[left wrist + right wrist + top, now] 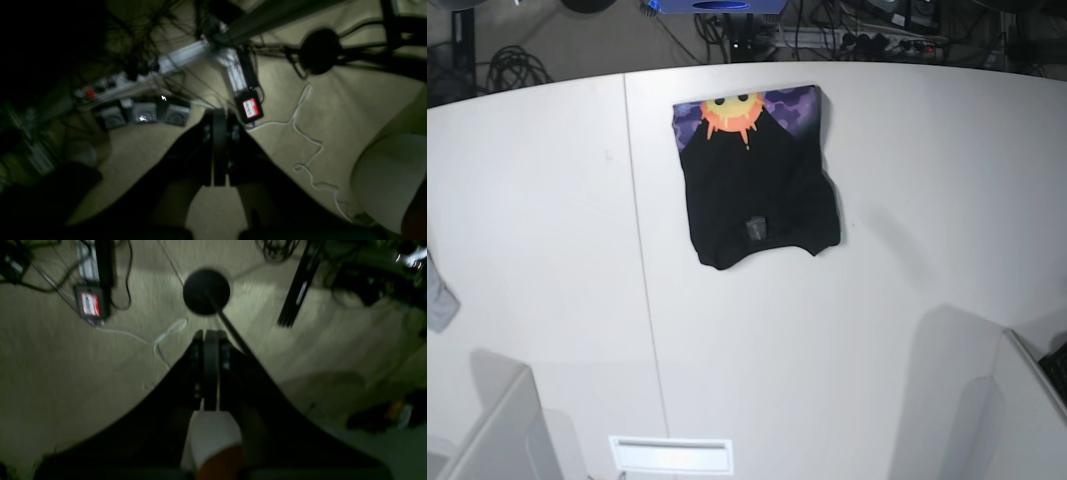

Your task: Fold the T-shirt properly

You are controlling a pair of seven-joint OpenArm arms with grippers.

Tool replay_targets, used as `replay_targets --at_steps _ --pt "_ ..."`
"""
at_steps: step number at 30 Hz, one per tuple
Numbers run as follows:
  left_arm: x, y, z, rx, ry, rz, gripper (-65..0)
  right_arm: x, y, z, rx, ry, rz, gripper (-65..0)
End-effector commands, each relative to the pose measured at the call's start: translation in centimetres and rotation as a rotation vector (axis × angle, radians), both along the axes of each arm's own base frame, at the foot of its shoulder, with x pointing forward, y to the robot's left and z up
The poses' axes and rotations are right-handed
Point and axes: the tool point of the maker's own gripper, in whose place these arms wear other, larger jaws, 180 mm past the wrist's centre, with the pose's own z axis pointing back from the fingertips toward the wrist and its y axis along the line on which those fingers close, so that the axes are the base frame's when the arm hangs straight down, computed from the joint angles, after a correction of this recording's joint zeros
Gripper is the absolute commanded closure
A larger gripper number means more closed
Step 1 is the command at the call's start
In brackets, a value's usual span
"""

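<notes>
A white table (pixel 547 250) with a thin seam running down it fills the base view, cables and equipment lying past its far edge. The T-shirt (pixel 757 195) lies folded on the table just right of that seam, toward the far edge, black side up, with the orange sun-face print (pixel 732 112) on its purple patch showing along the far end. A small grey cloth (pixel 439 295) lies at the table's left edge, well apart from the T-shirt. In the left wrist view, the left gripper (pixel 218 115) hangs over beige carpet with its jaws pressed together on nothing, a power strip (pixel 110 85) and a white cable (pixel 308 146) below. In the right wrist view, the right gripper (pixel 209 335) is likewise closed and empty, above carpet and a round black stand base (pixel 206 291).
</notes>
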Motion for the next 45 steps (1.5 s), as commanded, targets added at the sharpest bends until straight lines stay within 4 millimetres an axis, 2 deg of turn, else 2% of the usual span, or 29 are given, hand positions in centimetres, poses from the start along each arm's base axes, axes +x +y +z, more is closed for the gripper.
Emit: replay_targets --at_steps 1,6,12,16,19,25,27,30,32,36,40,42,45 --pt "-1.2 -0.1 -0.1 -0.009 0.027 0.000 0.0 -0.3 -0.2 0.2 0.004 0.011 0.020 0.0" --pt "-2.3 -0.7 -2.2 -0.027 0.084 0.004 0.0 -2.4 1.7 -3.0 0.112 0.162 0.084 0.0" --pt "-2.6 -0.1 -5.4 -0.015 0.146 0.034 0.0 -3.0 1.4 -7.9 0.156 0.289 0.109 0.0" --pt "-1.8 -0.2 -7.9 -0.013 0.172 0.101 0.0 -3.7 1.6 -11.4 0.181 0.385 0.159 0.0" --pt "-1.0 -0.4 -9.6 -0.014 0.192 0.145 0.0 -4.4 1.8 -13.2 0.201 0.455 0.221 0.0" --pt "-0.2 -1.8 -12.6 -0.032 0.255 0.231 0.0 -3.4 1.9 -16.8 0.265 0.472 0.153 0.0" --pt "-0.1 -1.5 -13.3 -0.019 0.280 0.220 0.0 -3.3 3.6 -17.8 0.295 0.466 0.149 0.0" --pt "0.3 -2.4 -14.3 -0.017 0.279 0.163 0.0 -3.0 5.8 -19.2 0.336 0.438 0.106 0.0" --pt "0.9 -2.6 -14.9 -0.024 0.251 0.147 0.0 -2.7 8.0 -20.3 0.374 0.413 0.068 0.0" --pt "1.9 -3.0 -15.5 -0.049 0.234 0.172 0.0 -2.5 11.6 -22.2 0.428 0.374 -0.036 0.0" --pt "3.7 -4.8 -15.7 -0.080 0.206 0.126 0.0 -1.4 14.2 -23.0 0.471 0.269 -0.102 0.0" --pt "4.6 -5.1 -15.7 -0.084 0.183 0.092 0.0 -0.9 14.3 -23.2 0.455 0.211 -0.110 0.0" --pt "5.2 -6.2 -15.8 -0.103 0.167 0.117 0.0 -0.8 12.5 -23.4 0.379 0.156 -0.108 0.0"
